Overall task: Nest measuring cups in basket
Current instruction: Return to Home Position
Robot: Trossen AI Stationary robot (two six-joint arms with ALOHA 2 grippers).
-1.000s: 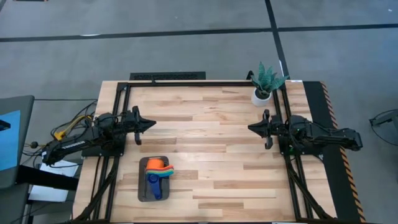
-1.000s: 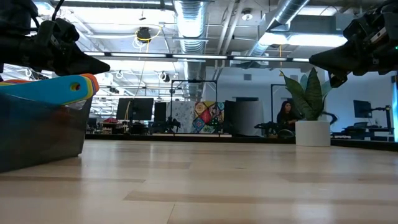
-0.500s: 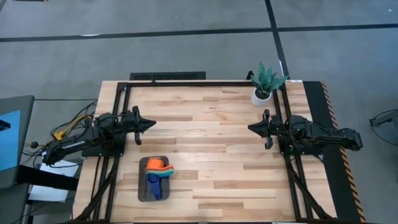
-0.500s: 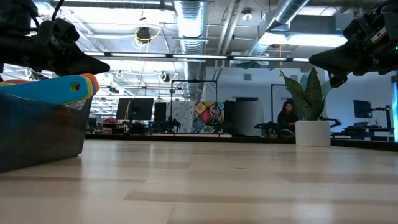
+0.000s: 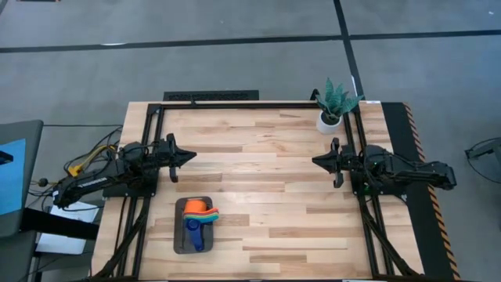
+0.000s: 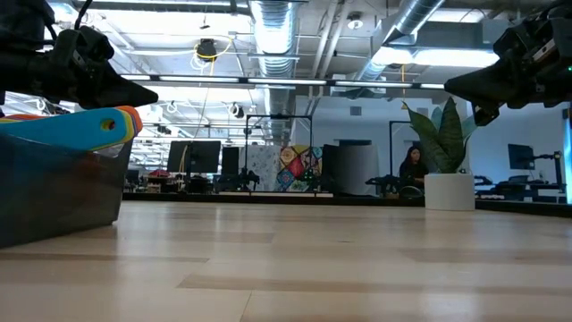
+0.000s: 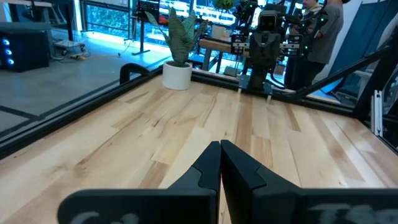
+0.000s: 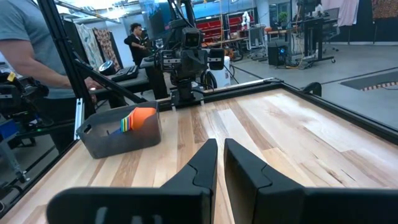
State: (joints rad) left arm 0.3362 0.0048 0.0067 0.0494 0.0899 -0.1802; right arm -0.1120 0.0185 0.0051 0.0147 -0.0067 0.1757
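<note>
The dark grey basket (image 5: 182, 233) stands on the table near its near-left corner, its bottom on the wood. The measuring cups (image 5: 200, 220) sit stacked inside it, orange uppermost, a dark blue one beside; their fanned handles stick out over the rim (image 6: 85, 125). The right wrist view shows basket (image 8: 118, 134) and cups (image 8: 138, 118) far off. My left gripper (image 5: 192, 157) hovers shut at the left side of the table, pointing right. My right gripper (image 5: 315, 161) hovers slightly open at the right side, pointing left. Both are well away from the basket.
A white pot with a green plant (image 5: 330, 119) stands at the table's far right corner. A black frame rail (image 5: 250, 105) runs along the far edge and both sides. Bare wood lies between the two grippers. People show in the room beyond the table.
</note>
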